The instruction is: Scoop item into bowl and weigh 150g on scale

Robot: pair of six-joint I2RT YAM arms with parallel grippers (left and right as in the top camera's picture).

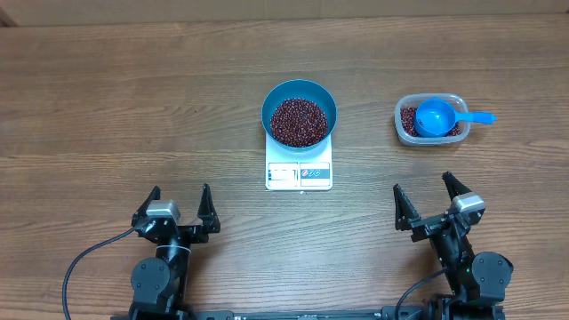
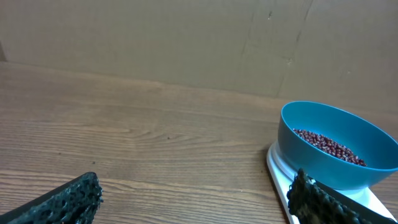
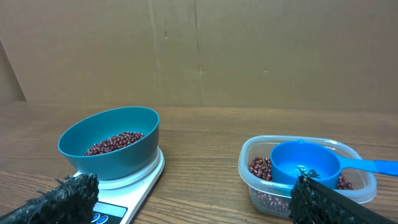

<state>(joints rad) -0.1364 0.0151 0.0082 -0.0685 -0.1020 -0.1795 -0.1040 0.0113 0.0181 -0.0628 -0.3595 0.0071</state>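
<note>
Resting, both grippers (image 1: pixel 178 206) (image 1: pixel 428 196) spread, empty
Round blue bowl (image 1: pixel 299 92) of red-brown beans (image 1: pixel 298 122) sits on white square scale (image 1: pixel 299 173); reading illegible

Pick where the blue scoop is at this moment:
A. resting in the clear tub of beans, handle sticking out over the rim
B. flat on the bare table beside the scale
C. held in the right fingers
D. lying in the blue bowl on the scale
A. The scoop sits in the clear tub on the beans, its handle reaching out past the rim, apart from the bowl on the scale and from both arms.
</note>
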